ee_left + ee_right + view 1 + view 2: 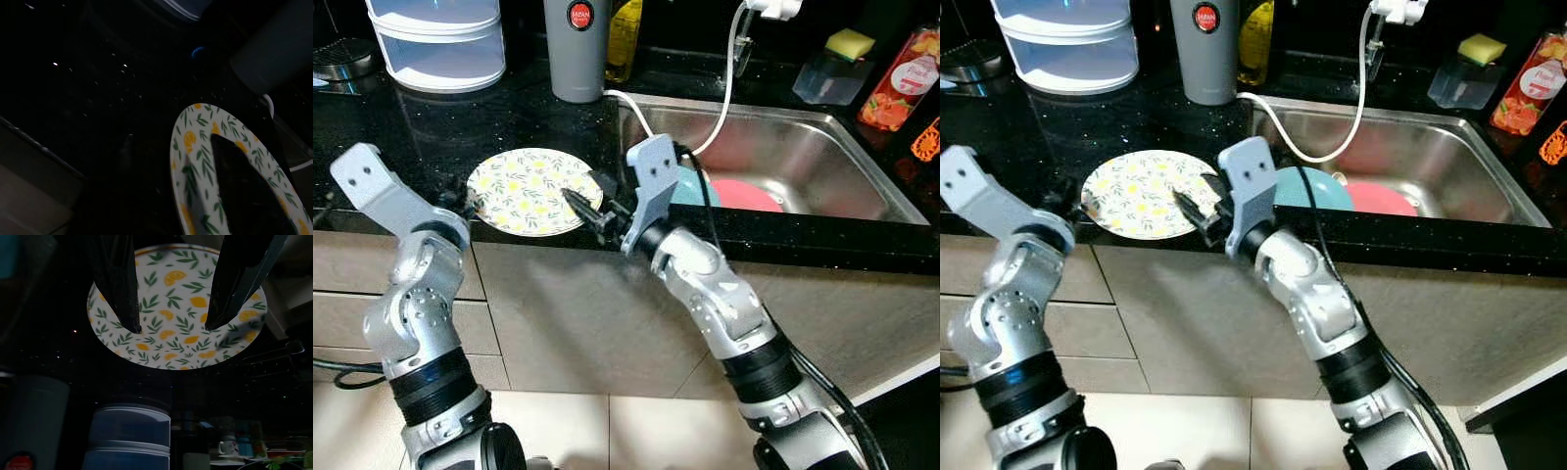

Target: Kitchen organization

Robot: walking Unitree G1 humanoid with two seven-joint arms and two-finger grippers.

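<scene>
A round plate (524, 191) with a yellow lemon and green leaf pattern lies flat on the black counter (431, 127), close to its front edge. My right gripper (172, 326) is open just above the plate's right side, its two black fingers (122, 289) spread over the pattern without touching it. The head views place this gripper (583, 208) at the plate's right rim. My left gripper (460, 201) sits at the plate's left rim, mostly hidden behind its own wrist. In the dark left wrist view the plate (195, 147) is seen at a slant and very near.
To the right is a steel sink (822, 147) holding a teal plate (697, 188) and a pink plate (746, 194). A white hose (724, 88) hangs into the sink. A grey tumbler (576, 49) and stacked white containers (440, 39) stand behind the plate.
</scene>
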